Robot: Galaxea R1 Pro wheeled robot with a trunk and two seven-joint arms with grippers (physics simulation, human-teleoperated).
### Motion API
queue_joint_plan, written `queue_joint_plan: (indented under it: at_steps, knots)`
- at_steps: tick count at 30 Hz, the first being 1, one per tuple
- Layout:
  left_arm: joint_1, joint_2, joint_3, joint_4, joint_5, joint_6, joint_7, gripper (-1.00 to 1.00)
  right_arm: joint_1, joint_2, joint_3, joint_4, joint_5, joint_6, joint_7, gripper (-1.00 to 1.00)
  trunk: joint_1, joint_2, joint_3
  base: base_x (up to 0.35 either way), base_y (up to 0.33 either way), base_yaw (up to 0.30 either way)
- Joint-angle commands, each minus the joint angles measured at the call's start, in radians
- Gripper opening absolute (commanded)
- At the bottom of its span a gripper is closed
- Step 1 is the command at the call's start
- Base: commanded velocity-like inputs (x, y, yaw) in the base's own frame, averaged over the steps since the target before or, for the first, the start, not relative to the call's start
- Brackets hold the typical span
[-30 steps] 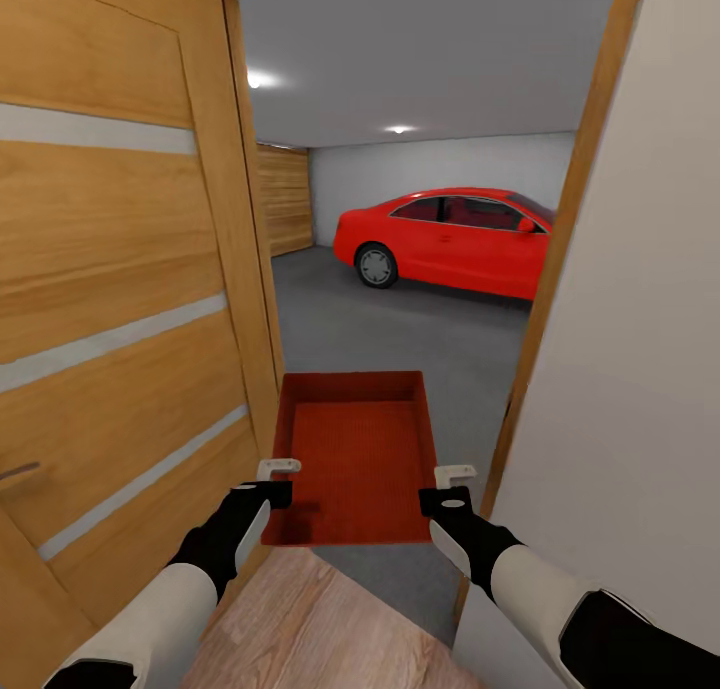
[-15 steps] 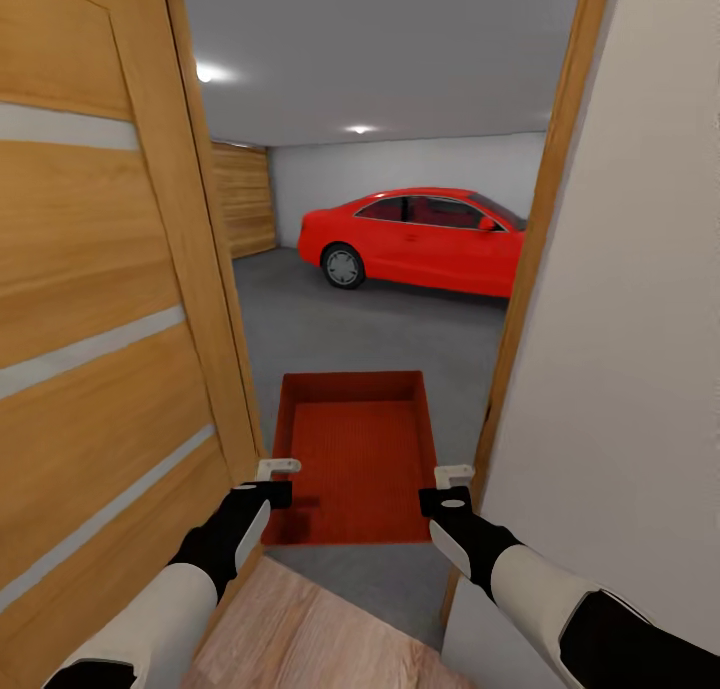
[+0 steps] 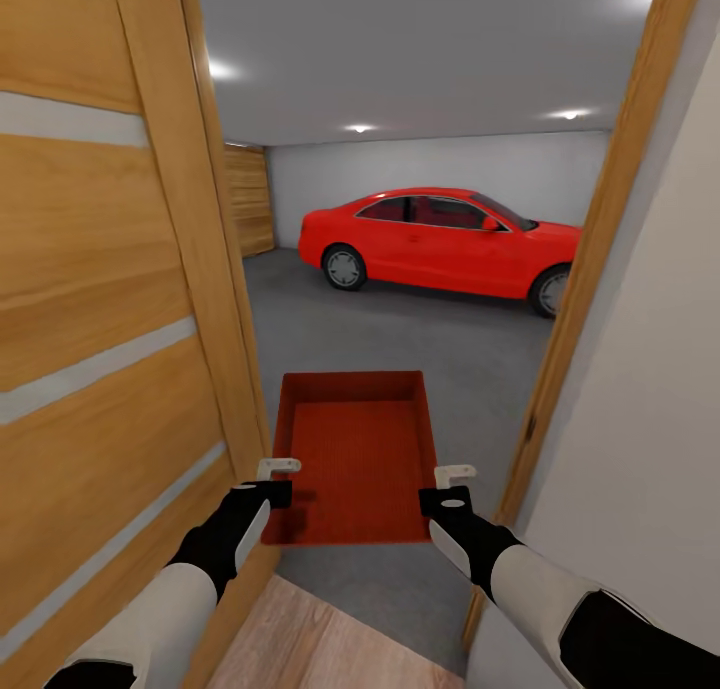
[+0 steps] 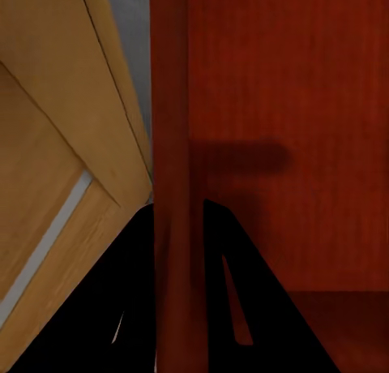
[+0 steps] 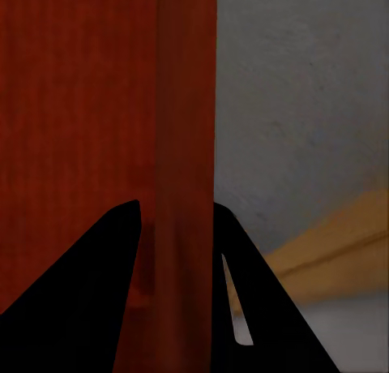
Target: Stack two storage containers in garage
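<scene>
One orange-red storage container (image 3: 350, 454) hangs level in front of me, open side up, in the doorway to the garage. My left gripper (image 3: 277, 477) is shut on its left wall and my right gripper (image 3: 453, 487) is shut on its right wall, both near the near end. In the left wrist view the dark fingers (image 4: 121, 308) straddle the container's wall (image 4: 172, 130). The right wrist view has the fingers (image 5: 105, 292) clamped the same way on the other wall (image 5: 186, 105). The garage's dark grey floor (image 3: 400, 334) lies below and beyond the container.
An open wooden door (image 3: 100, 319) with pale stripes stands close on the left. A wooden door frame (image 3: 590, 299) and a pale wall (image 3: 660, 419) bound the right. A red car (image 3: 440, 239) is parked at the back of the garage. Light wood planks (image 3: 320, 639) lie under my arms.
The whole view has shifted: the doorway now looks wider and more of the car shows at right. The container and both grippers keep their places in front of me.
</scene>
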Motion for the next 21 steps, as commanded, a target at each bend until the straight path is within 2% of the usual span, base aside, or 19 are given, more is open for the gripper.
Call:
queue_joint_plan:
  at_steps: [1,5,21]
  knots:
    - [0.000,-0.001,-0.010,0.005,0.025,0.003,0.010,-1.00,-0.002,0.000,-0.020,-0.013,0.026,0.008,-0.077,-1.00,0.001,-0.002,-0.002,0.203,0.215,0.000]
    - [0.000,-0.001,-0.010,0.005,0.024,0.003,0.013,-1.00,-0.002,0.000,-0.020,-0.013,0.026,0.008,-0.077,-1.00,0.001,-0.002,-0.002,0.143,0.133,-0.104]
    - [0.000,-0.001,-0.010,0.005,0.024,0.003,0.013,-1.00,-0.002,0.000,-0.019,-0.013,0.026,0.008,-0.077,-1.00,0.001,-0.002,-0.002,0.097,0.025,-0.222]
